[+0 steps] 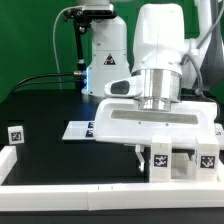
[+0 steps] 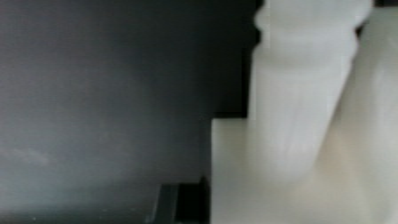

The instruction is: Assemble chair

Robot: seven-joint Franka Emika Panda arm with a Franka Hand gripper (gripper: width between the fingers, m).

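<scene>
Exterior view: the white blocky plastic chair kit (image 1: 185, 160) sits at 4 o'clock on the black table (image 1: 50, 110), two pieces each showing one black-and-white square tag too small to read, plus one small white tagged block (image 1: 15, 133) alone at 9 o'clock. The thin flat white marker board (image 1: 80, 128) lies near centre, and the white two-finger gripper (image 1: 150, 146) hangs right over the chair pieces, jaws together, can't tell if they pinch anything. Wrist view is blurry, just one white turned post (image 2: 302, 90) against a white slab (image 2: 267, 170).
</scene>
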